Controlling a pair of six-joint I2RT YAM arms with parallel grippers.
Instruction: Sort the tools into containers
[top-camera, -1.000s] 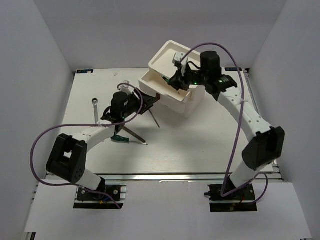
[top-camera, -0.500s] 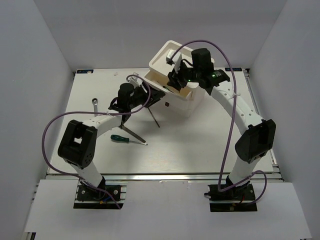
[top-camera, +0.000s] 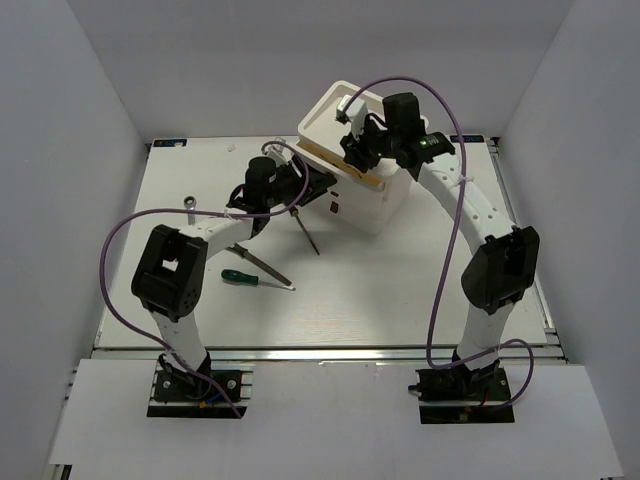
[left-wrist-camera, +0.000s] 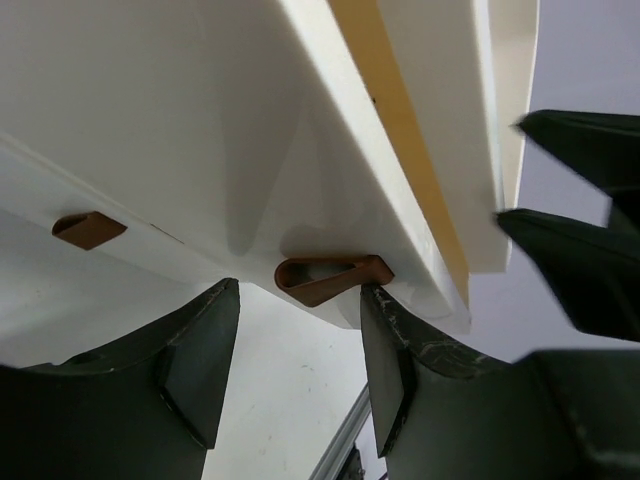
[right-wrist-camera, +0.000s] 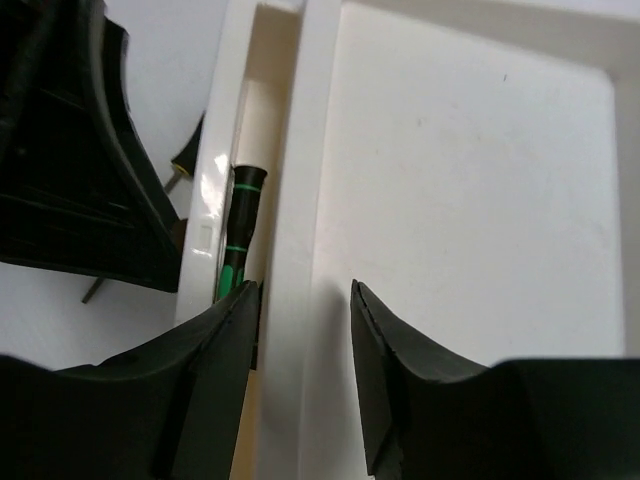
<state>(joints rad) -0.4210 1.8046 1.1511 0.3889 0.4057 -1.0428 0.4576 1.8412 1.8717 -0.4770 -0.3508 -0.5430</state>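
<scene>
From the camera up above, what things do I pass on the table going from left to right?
Grey wrench → green-handled screwdriver → thin dark tool → white drawer box.

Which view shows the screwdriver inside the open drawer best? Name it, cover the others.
Right wrist view: the screwdriver lies lengthwise in the slit of the open drawer, green-black handle plain. In the top external view the right gripper covers that spot. The left wrist view shows the outside of the box and a strip of its inside, but no screwdriver.
</scene>
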